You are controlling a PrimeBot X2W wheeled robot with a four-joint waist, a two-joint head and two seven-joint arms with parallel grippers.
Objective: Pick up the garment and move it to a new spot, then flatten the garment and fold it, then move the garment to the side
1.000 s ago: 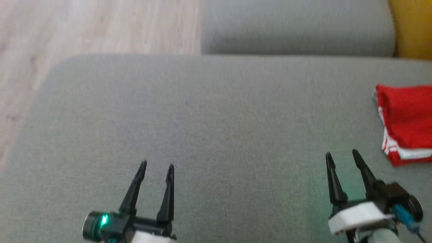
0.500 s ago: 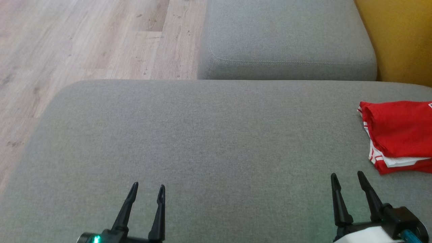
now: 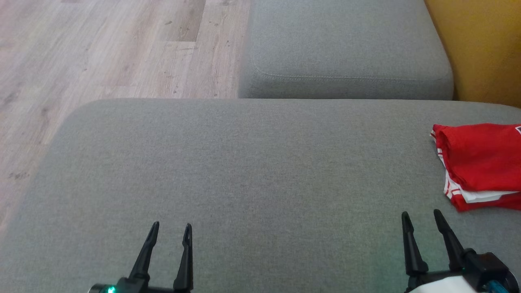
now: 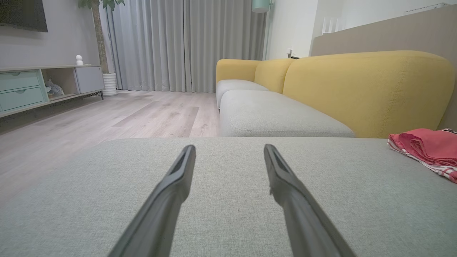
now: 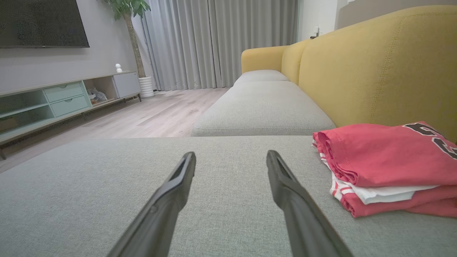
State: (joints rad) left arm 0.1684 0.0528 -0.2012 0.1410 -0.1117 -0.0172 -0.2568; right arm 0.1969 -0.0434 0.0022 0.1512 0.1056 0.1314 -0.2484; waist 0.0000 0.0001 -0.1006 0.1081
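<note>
Wood floor (image 3: 101,49) runs off the left edge of the wide grey seat cushion (image 3: 252,162) that my head camera looks down on, with a second grey cushion (image 3: 346,44) beyond its far edge. At the near edge, toward the left corner, my left claw (image 3: 171,224) sits over bare fabric, its two dark fingers spread wide and gripping nothing. Toward the near right corner my right claw (image 3: 420,212) stands just as wide and just as empty. The folded red garment (image 3: 480,160), white-striped at its hem, lies at the cushion's right edge, near the right claw's tips but apart from them. Where the head camera gives the layout from above, the wrist cameras, low across the cushion, add the room: a pale-green TV stand (image 5: 64,96), a potted plant (image 5: 130,9), grey curtains (image 4: 185,43) and the sofa's yellow backrest (image 4: 364,89). The right wrist camera, closest to the garment, adds dark lettering (image 5: 433,137) on its top layer and a white layer sandwiched in the fold.
</note>
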